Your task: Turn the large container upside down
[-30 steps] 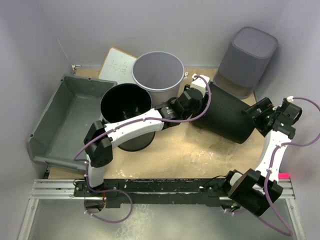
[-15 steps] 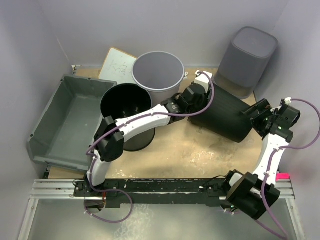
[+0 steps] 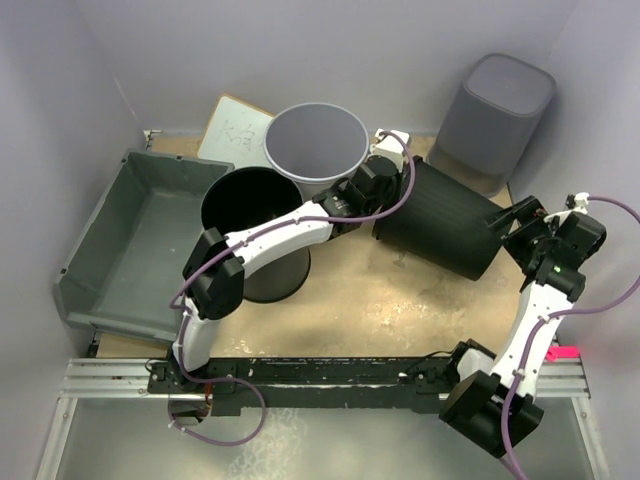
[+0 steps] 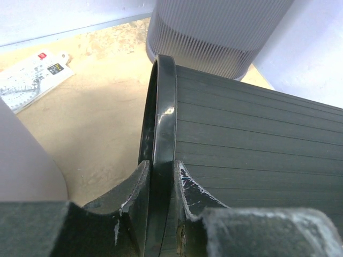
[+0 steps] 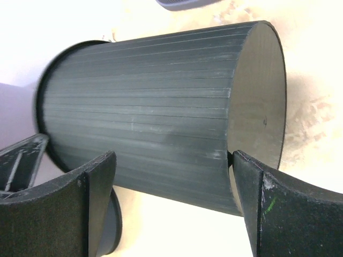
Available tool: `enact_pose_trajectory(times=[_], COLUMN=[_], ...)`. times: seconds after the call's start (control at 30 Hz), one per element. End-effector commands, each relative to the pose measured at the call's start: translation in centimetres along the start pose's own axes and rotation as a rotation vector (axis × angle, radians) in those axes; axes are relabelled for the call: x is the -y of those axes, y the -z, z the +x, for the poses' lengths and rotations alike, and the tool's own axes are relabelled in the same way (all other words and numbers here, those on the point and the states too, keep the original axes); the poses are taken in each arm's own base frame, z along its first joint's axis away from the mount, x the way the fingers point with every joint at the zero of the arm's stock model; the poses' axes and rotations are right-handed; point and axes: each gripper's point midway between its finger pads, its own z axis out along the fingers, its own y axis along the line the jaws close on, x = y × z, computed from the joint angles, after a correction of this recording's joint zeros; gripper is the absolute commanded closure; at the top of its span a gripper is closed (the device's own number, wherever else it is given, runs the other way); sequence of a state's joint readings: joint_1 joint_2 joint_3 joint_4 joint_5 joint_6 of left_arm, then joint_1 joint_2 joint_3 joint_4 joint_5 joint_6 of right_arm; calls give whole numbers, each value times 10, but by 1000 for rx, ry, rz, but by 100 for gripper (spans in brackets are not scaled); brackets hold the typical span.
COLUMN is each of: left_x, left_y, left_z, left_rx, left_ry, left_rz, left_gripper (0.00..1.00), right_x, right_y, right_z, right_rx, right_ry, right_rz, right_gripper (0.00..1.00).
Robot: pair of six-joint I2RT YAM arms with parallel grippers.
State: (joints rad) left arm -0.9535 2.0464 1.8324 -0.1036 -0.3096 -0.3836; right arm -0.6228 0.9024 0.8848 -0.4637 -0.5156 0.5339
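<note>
The large container [image 3: 140, 245], a wide shallow grey tub, rests open side up at the far left, and neither gripper touches it. A black ribbed bucket [image 3: 440, 225] lies on its side mid-table. My left gripper [image 3: 376, 180] is shut on that bucket's rim [image 4: 164, 115], one finger inside the mouth and one outside; the left gripper [image 4: 161, 167] pinches the rim tight. My right gripper [image 3: 517, 226] is open at the bucket's base end. In the right wrist view the bucket [image 5: 161, 118] fills the frame, and the right gripper [image 5: 172, 160] straddles its lower side.
An upright black bucket [image 3: 252, 212] and a pale grey round bucket [image 3: 316, 142] stand between the tub and the lying bucket. A tall dark-grey square bin [image 3: 495, 115] is at the back right. A white board [image 3: 236, 128] leans at the back. A white ruler [image 4: 32, 75] lies on the table.
My left gripper has closed onto the lying bucket's rim and shifted it slightly left and back. The right gripper has narrowed a little and risen slightly.
</note>
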Motion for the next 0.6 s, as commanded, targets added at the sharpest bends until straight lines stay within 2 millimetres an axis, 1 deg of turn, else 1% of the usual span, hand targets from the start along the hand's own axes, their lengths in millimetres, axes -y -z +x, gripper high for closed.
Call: enact_pose_trajectory(times=[0.0, 0.13, 0.33, 0.4, 0.57], left_x=[10, 3, 6, 10, 26], left_y=[11, 14, 18, 19, 29], left_z=[23, 27, 36, 40, 43], left_rx=[-80, -96, -119, -130, -152], left_ry=[14, 12, 33, 48, 126], left_rz=[59, 47, 75, 95, 181], left_gripper=[87, 89, 90, 90, 86], right_x=[-77, -105, -141, -149, -159], right_y=[28, 43, 71, 78, 87], right_z=[-16, -18, -28, -29, -28], right_rx=[16, 14, 51, 55, 53], right_ry=[51, 70, 126, 147, 189], right_rz=[-298, -393, -475, -499, -518], right_gripper=[11, 12, 12, 12, 11])
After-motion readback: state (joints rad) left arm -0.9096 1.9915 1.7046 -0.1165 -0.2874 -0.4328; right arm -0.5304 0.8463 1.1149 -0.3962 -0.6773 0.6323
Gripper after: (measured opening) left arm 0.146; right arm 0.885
